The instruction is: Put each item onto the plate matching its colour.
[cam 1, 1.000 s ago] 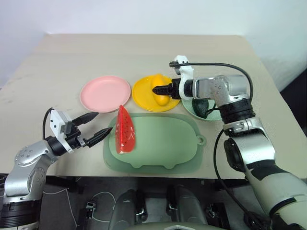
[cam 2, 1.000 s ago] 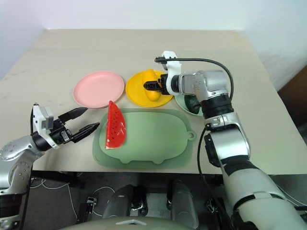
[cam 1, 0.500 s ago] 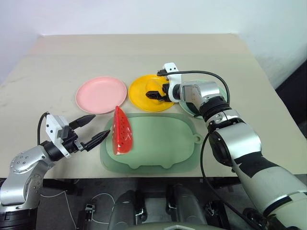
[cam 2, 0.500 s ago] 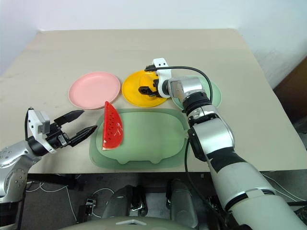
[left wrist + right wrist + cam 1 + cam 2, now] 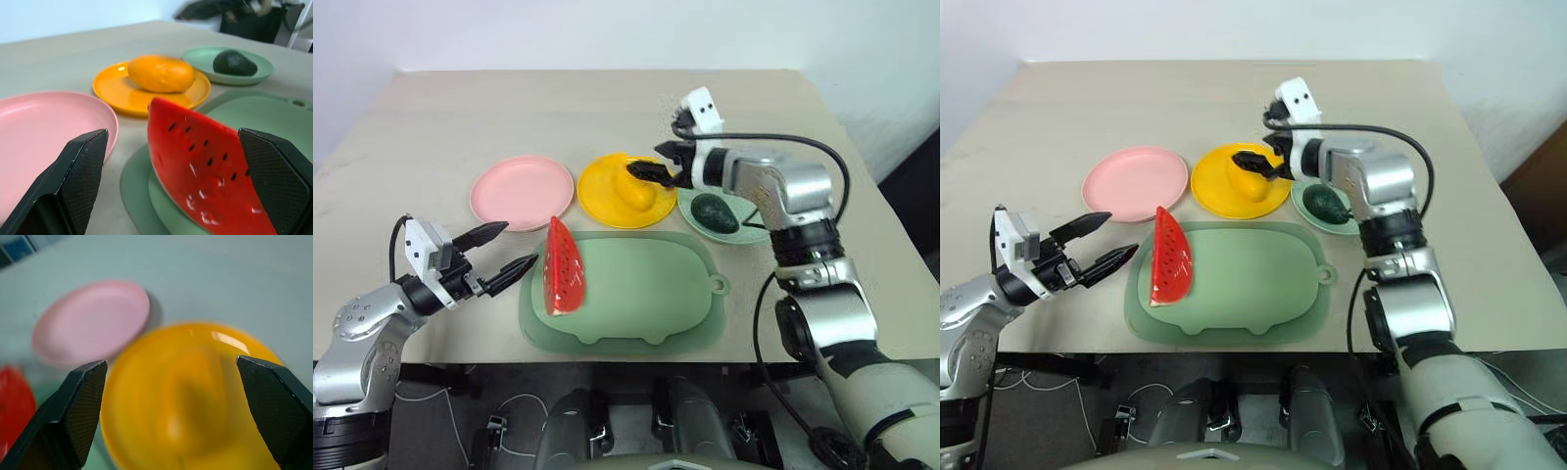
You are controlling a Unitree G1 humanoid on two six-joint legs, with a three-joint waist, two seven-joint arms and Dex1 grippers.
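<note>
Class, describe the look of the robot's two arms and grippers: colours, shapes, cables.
Both arms are rounded silver-grey metal segments with black joints. Each wrist carries a white boxy camera block and a looping black cable. The left gripper and right gripper each have two black, tapering fingers with textured inner pads.

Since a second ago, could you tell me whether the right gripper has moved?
Yes. The right gripper was closed on the mango over the yellow plate; now it is open and lifted clear, toward that plate's far rim.
</note>
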